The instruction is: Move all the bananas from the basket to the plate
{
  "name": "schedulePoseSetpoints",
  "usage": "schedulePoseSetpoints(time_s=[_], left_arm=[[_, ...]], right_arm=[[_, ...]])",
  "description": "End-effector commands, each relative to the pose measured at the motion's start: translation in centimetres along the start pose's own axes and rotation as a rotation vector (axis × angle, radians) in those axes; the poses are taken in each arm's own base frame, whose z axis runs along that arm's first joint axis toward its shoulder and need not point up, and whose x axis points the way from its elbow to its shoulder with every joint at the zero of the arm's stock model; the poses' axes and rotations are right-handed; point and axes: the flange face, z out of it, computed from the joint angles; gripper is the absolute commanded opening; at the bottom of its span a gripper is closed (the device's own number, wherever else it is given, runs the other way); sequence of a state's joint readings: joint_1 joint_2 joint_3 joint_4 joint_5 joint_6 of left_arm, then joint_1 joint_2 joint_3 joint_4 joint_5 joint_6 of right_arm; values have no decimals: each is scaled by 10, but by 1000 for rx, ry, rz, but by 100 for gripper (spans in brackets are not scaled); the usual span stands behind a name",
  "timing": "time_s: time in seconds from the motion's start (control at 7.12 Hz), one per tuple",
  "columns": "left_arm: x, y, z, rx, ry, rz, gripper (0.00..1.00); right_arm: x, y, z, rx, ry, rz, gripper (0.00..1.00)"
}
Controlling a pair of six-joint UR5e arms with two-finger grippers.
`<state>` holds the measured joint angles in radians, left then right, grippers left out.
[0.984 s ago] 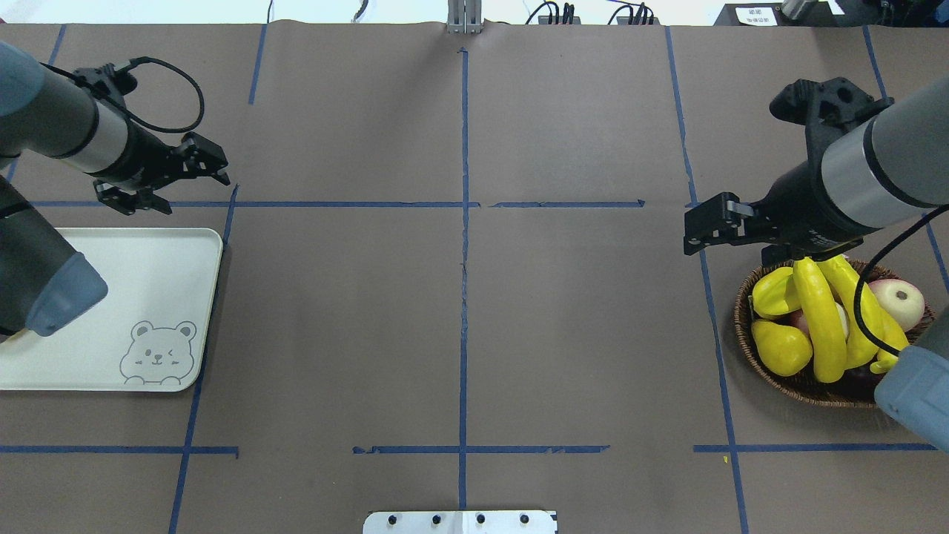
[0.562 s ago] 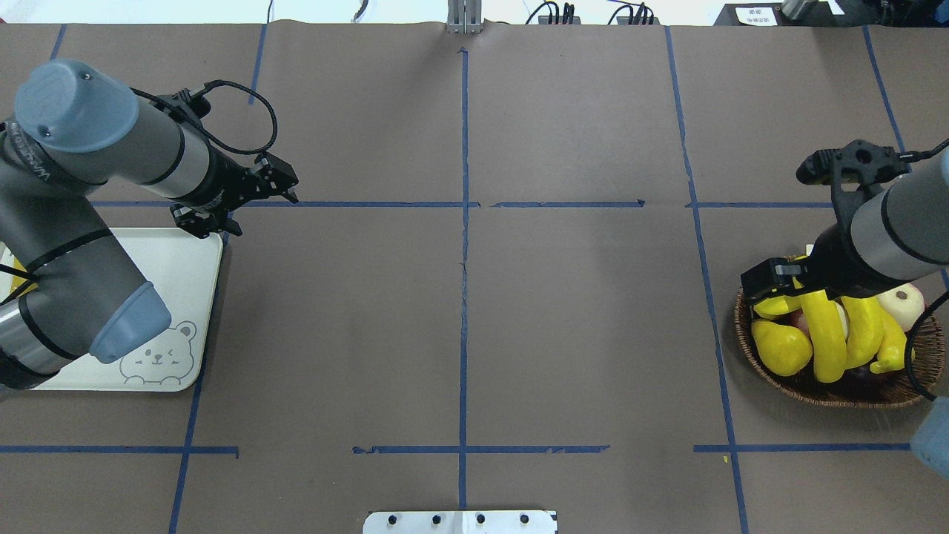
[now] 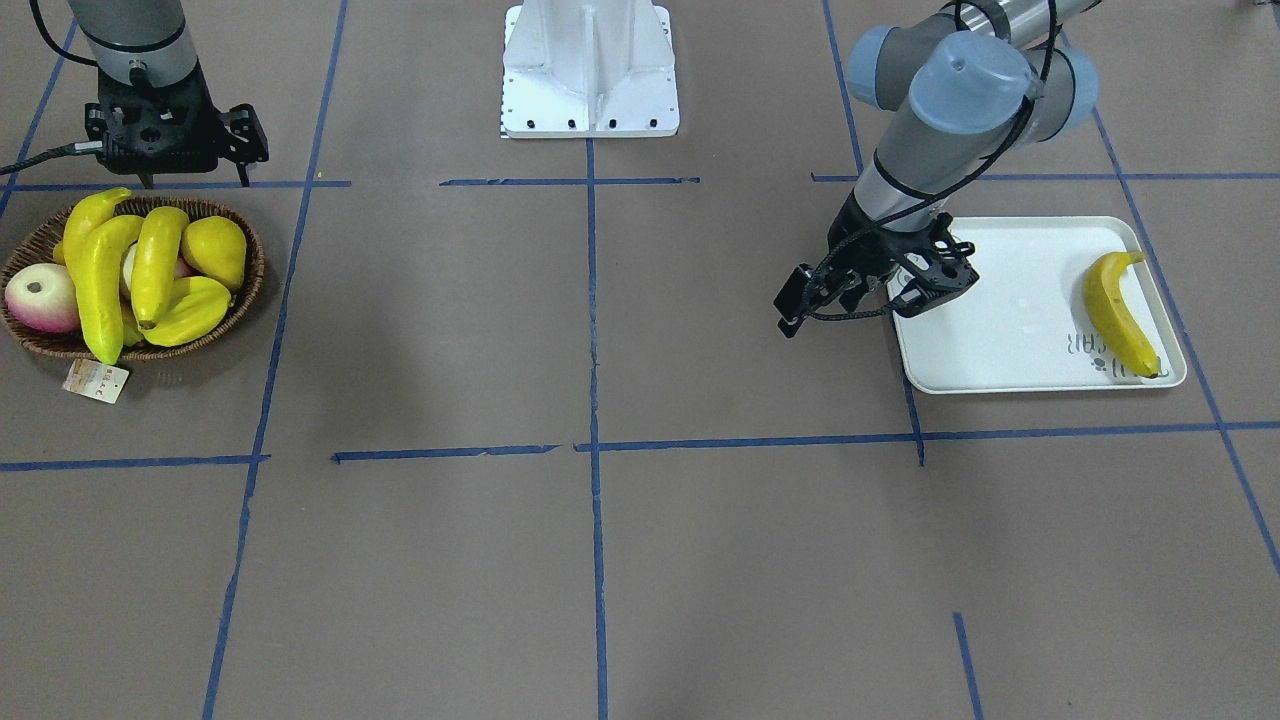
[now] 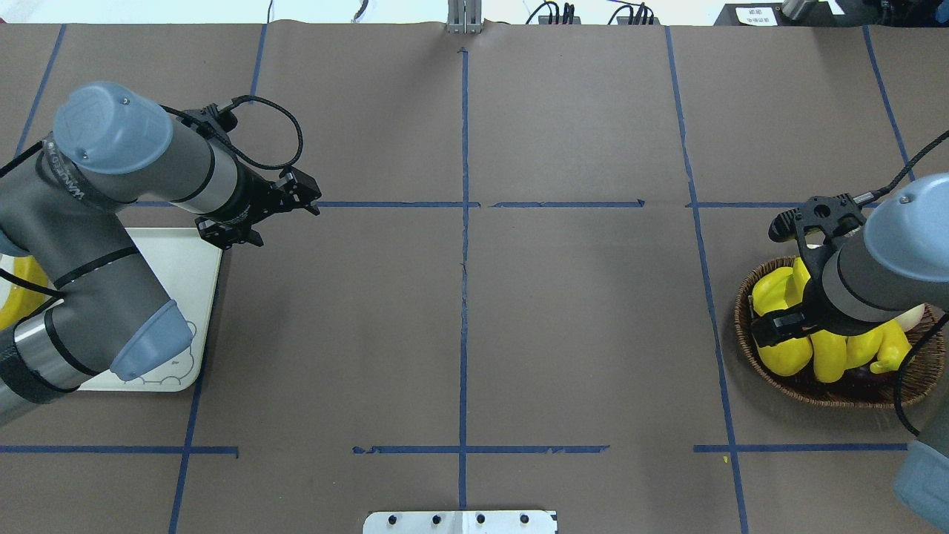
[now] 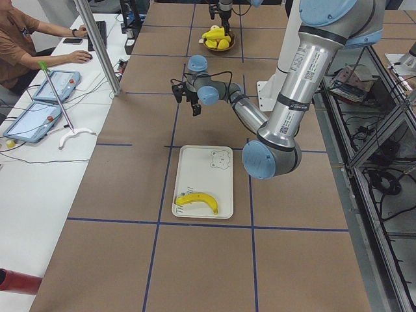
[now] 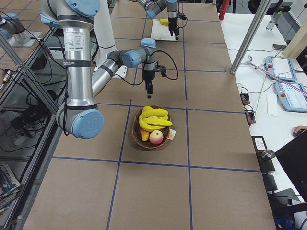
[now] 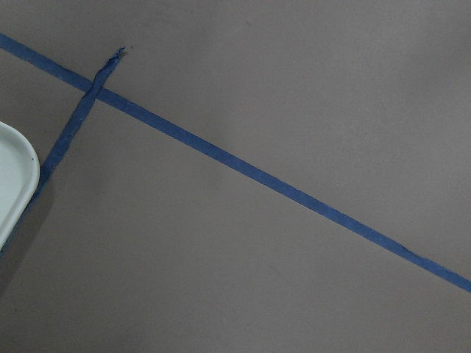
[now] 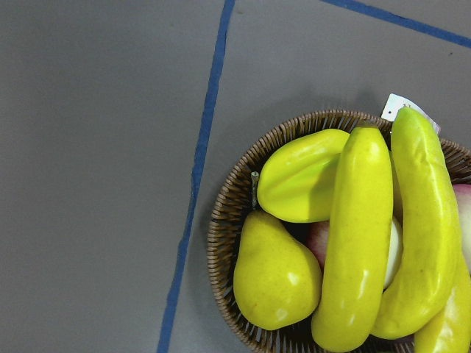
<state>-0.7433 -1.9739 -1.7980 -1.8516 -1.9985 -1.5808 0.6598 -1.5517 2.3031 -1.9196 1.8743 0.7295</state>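
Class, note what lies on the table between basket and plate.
Nothing: the front-facing view shows bare brown paper and blue tape from basket to plate; the left gripper hovers beside the plate.

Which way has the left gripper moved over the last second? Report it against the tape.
Yes: the left gripper went rightward in the overhead view, past the tape line beside the plate, toward the table's middle.

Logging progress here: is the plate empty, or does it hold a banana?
Not empty. One banana lies flat along a short edge of the plate; the front-facing and left views show no other fruit on it.
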Motion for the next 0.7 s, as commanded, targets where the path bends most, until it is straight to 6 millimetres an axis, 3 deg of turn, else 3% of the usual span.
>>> schedulePoseSetpoints(time_s=[0.0, 0.14, 0.28, 0.56], left_arm=[[5, 2, -1, -1, 7, 4, 100], [5, 2, -2, -1, 8, 4, 100], [8, 3, -3, -1, 12, 6, 100], [8, 3, -3, -1, 12, -4, 100]], right_arm=[[14, 7, 18, -27, 26, -47, 100], [21, 11, 25, -15, 15, -66, 100], [35, 17, 46, 20, -16, -102, 100], [41, 16, 65, 37, -38, -104, 100]])
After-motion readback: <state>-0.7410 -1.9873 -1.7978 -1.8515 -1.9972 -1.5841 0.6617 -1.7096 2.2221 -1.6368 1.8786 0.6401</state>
